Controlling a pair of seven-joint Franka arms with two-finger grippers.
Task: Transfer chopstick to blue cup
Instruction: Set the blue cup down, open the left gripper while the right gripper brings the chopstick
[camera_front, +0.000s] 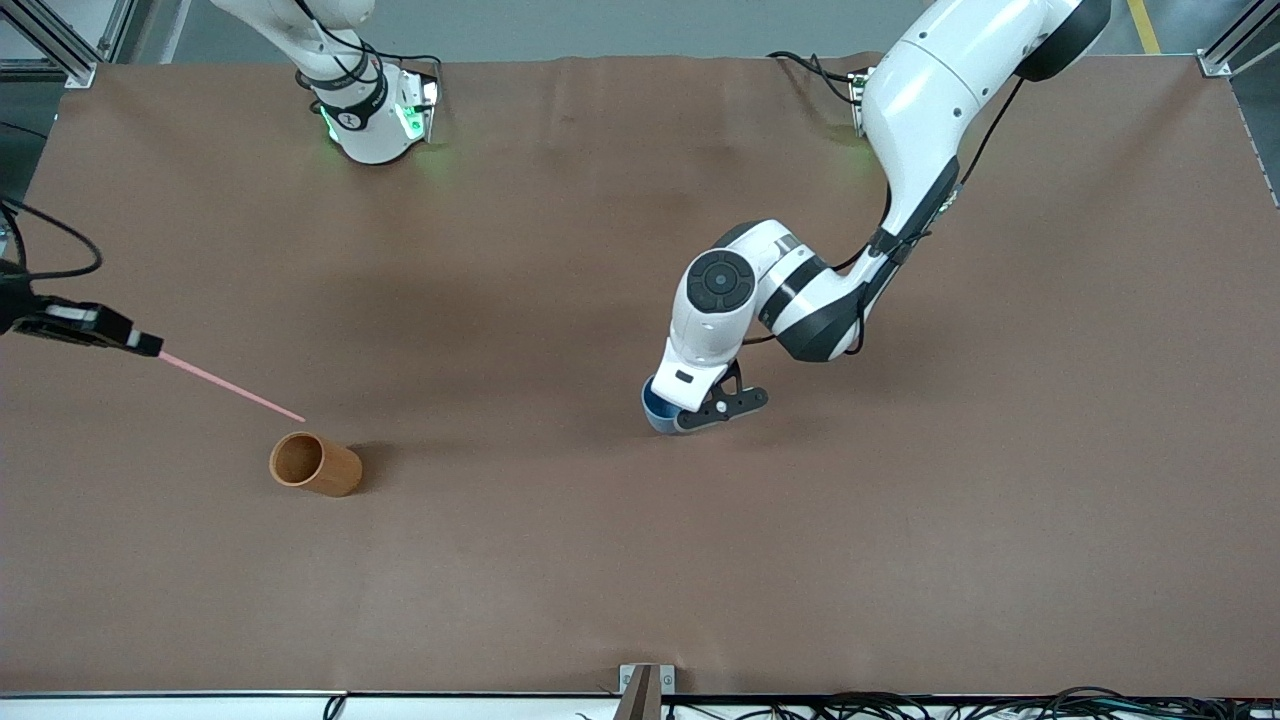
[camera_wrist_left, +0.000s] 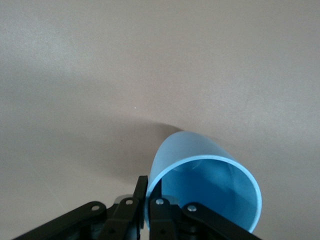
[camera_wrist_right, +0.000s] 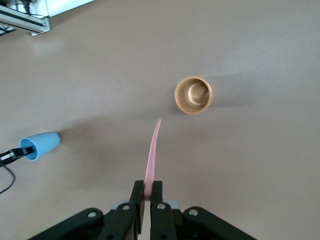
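The pale pink chopstick (camera_front: 232, 388) is held at one end by my right gripper (camera_front: 148, 345), which is shut on it over the right arm's end of the table. Its free tip points down toward the orange-brown cup (camera_front: 315, 463). In the right wrist view the fingers (camera_wrist_right: 148, 189) pinch the chopstick (camera_wrist_right: 152, 152). My left gripper (camera_front: 675, 420) is shut on the rim wall of the blue cup (camera_front: 655, 408) near the table's middle. The cup (camera_wrist_left: 205, 185) is upright, one finger inside and one outside at the gripper (camera_wrist_left: 148, 192). I cannot tell whether it touches the table.
The orange-brown cup stands upright and empty (camera_wrist_right: 194, 95), nearer the front camera than the chopstick's tip. The blue cup (camera_wrist_right: 42, 144) also shows in the right wrist view. The brown table cover (camera_front: 900, 520) is bare elsewhere.
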